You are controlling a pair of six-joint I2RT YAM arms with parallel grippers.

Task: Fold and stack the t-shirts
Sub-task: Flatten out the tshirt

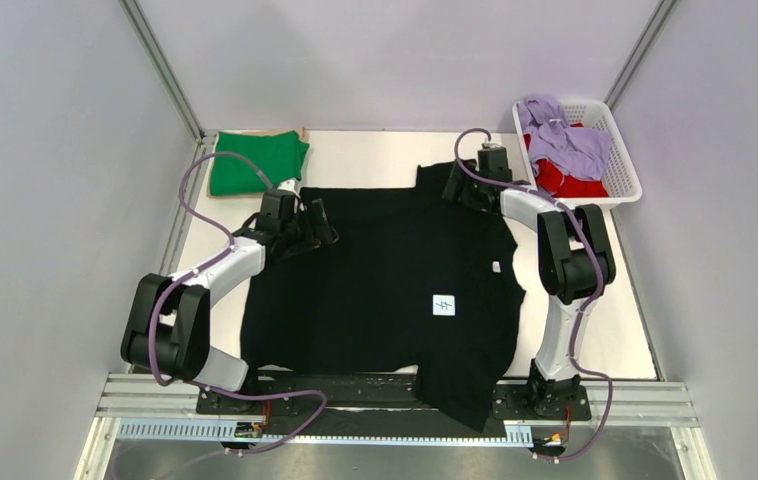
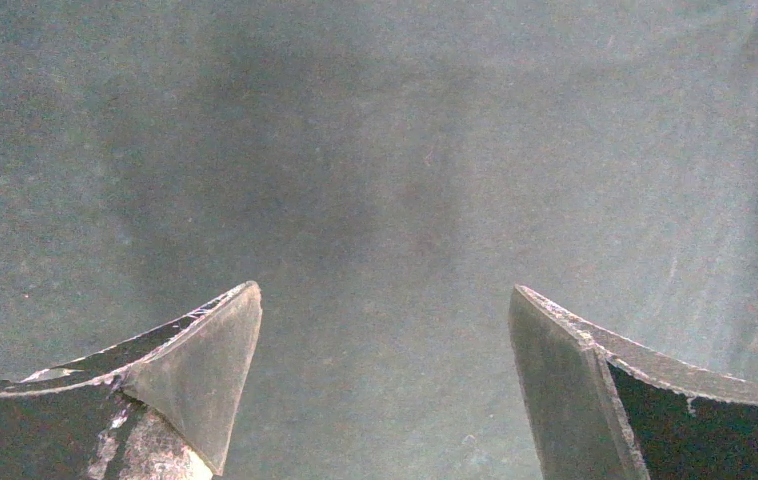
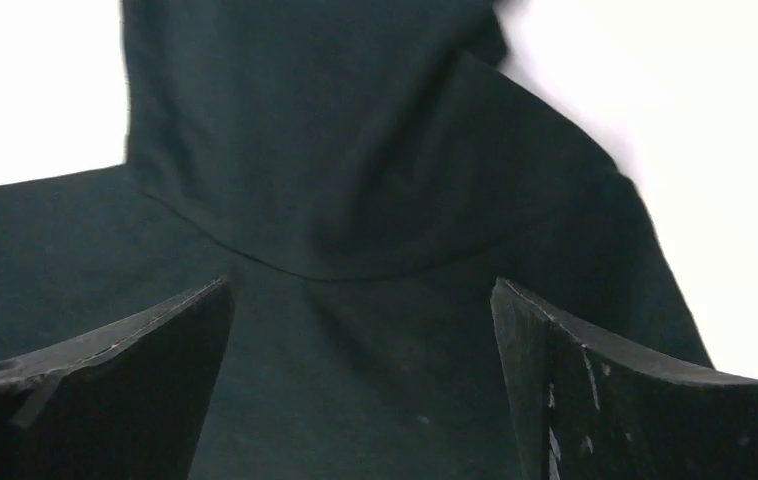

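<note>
A black t-shirt (image 1: 395, 290) lies spread flat across the middle of the table, a small white tag on it. My left gripper (image 1: 323, 224) is open, low over its far left part; the left wrist view shows only black cloth (image 2: 385, 200) between the spread fingers. My right gripper (image 1: 458, 186) is open over the shirt's far right sleeve; the right wrist view shows the sleeve and its seam (image 3: 355, 180) between the fingers. A folded green t-shirt (image 1: 255, 163) lies at the far left. Lavender (image 1: 565, 140) and red (image 1: 570, 180) t-shirts sit in the basket.
A white lattice basket (image 1: 627, 180) stands at the far right corner. Grey walls enclose the table on three sides. The black shirt's near sleeve hangs over the front rail (image 1: 355, 395) between the arm bases.
</note>
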